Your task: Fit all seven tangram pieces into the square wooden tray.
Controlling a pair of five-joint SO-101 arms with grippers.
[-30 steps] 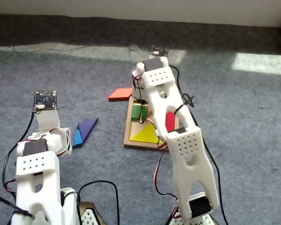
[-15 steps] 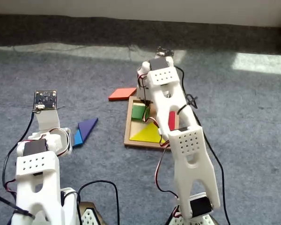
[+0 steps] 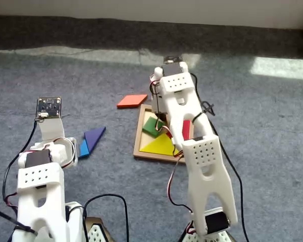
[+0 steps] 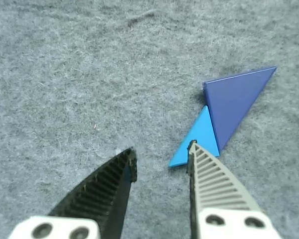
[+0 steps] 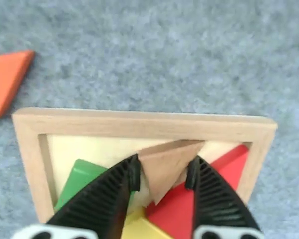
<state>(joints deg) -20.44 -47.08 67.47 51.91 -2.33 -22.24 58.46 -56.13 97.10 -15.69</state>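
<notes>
- The square wooden tray [image 5: 139,122] is showing pale, matt wood.
- The wooden triangle [image 5: 164,167] at the tray is looking unpainted.
- The red piece [image 5: 224,172] inside it is looking smoothly painted.
- Carpet [image 4: 65,74] under the tray is looking fuzzy.

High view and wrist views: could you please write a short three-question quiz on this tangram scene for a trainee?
1. True or false: the orange piece lies outside the wooden tray.
2. The right claw is: A) shut on the tan triangle B) open and empty C) shut on the orange piece.
3. Which two pieces lie near the left claw?
Key: 1 true; 2 A; 3 the blue triangle and the purple triangle.
</notes>
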